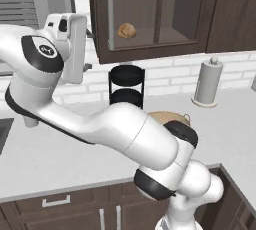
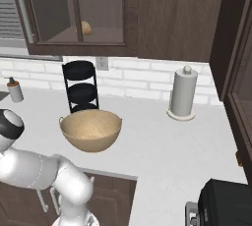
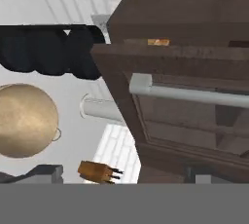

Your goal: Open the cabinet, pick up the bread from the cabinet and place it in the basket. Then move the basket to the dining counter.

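Dark brown wood of the cabinet (image 1: 150, 49) was in front of you, one glass door a little ajar, and the bread (image 1: 127, 30) lay inside on its shelf. The fingers (image 1: 89, 49) stood wide open near the silver handle (image 3: 189, 94), holding nothing. The tan basket (image 2: 91, 129) sat on the table (image 2: 167, 141), just before the black rack (image 2: 81, 86).

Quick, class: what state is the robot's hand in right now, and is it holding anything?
Hand: open, holding nothing, beside the cabinet door's bar handle.
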{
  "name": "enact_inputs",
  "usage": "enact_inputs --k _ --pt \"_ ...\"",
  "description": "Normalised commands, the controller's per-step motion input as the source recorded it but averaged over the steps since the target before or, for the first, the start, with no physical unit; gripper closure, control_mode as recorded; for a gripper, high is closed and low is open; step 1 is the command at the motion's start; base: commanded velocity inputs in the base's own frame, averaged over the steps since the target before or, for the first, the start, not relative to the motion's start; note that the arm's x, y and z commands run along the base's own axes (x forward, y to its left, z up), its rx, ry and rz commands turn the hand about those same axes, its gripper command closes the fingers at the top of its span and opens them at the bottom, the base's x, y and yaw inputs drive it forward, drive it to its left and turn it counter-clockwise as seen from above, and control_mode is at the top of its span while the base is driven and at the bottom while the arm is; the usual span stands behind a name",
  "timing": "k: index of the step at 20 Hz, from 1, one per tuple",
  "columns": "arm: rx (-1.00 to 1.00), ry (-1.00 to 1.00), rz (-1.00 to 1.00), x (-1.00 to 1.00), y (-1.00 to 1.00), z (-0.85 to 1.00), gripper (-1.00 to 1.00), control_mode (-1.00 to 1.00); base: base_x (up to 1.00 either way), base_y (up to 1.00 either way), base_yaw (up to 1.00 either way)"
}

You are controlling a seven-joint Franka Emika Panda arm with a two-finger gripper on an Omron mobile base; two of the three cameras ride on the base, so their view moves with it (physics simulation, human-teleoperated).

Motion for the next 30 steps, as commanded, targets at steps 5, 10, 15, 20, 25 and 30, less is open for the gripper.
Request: enact_inputs --k 5,10,15,20,25,30 --pt "-0.43 0.04 0.00 0.16 0.00 -0.66 -1.00 -1.00 0.00 0.00 0.00" --pt "-0.22 0.02 -0.01 0.37 0.00 -0.20 -1.00 -1.00 0.00 0.00 0.00" --pt "-0.06 0.01 0.01 0.54 -0.07 -0.06 -1.00 -1.00 0.00 0.00 0.00" --pt "0.04 0.00 0.03 0.48 -0.36 0.00 -1.00 -1.00 0.00 0.00 0.00" --pt "0.06 0.00 0.03 0.45 -0.32 0.00 -1.00 -1.00 0.00 0.00 0.00" --pt "0.03 -0.01 0.03 0.33 -0.31 0.00 -1.00 -1.00 0.00 0.00 0.00"
